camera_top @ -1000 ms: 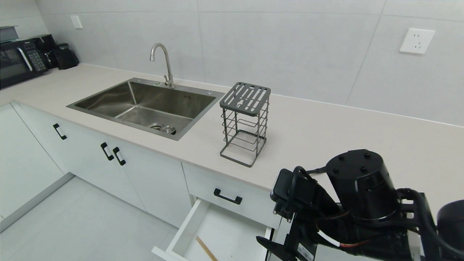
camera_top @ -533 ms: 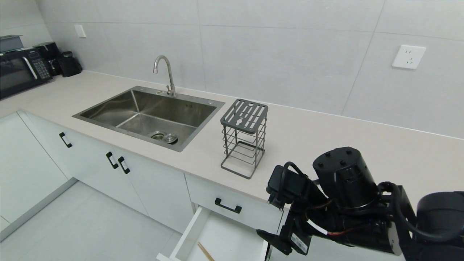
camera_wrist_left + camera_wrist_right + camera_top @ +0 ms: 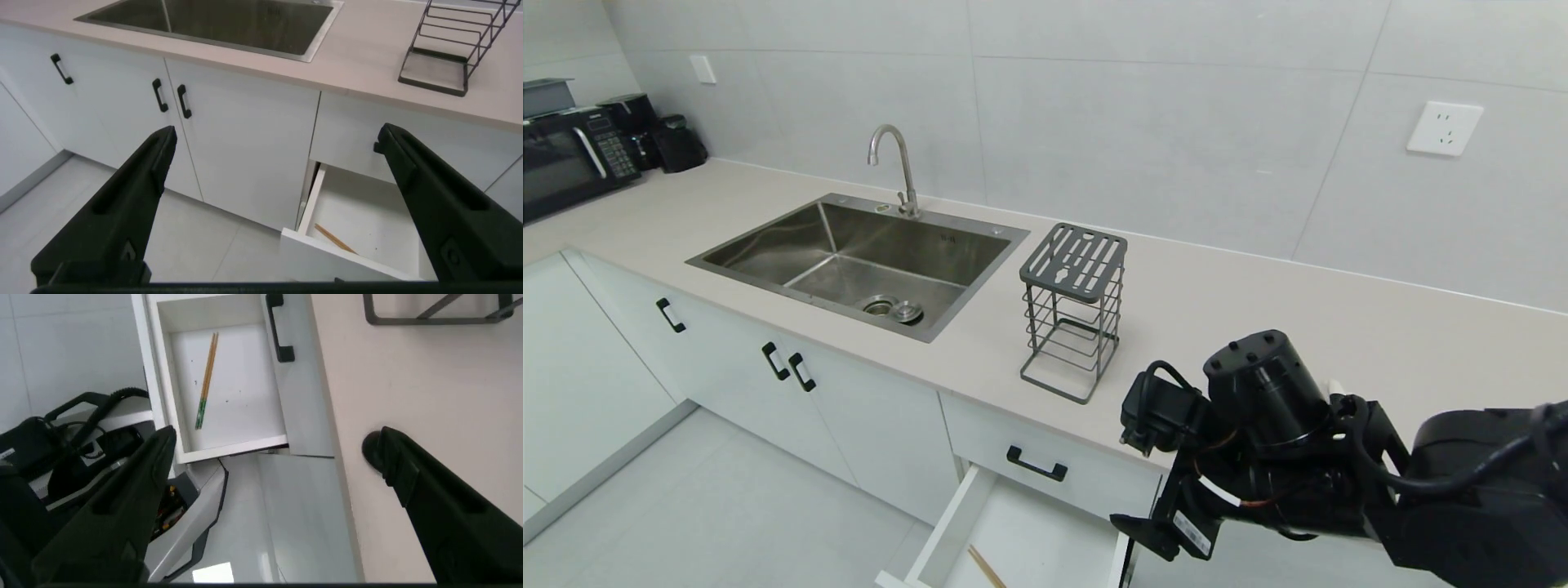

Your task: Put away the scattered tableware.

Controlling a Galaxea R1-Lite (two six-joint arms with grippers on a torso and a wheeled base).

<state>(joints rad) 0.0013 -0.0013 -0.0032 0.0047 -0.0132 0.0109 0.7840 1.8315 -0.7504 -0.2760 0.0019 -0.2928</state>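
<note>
Down low, the white drawer (image 3: 241, 392) stands pulled out beneath the counter edge. A slim pair of wooden chopsticks (image 3: 204, 380) lies side by side on its smooth floor, one end tinted green. Both black grippers are spread wide, gripping nothing. The right gripper (image 3: 271, 441) hangs over the counter edge by the drawer, and the left gripper (image 3: 276, 135) is out before the flat cabinet doors (image 3: 237, 122). Further back, on the matte beige countertop (image 3: 1241, 310), stands a boxy dark wire rack (image 3: 1074, 253) with a slotted top. Beyond it are the brushed steel sink (image 3: 890, 237) and its curved faucet (image 3: 894, 163).
</note>
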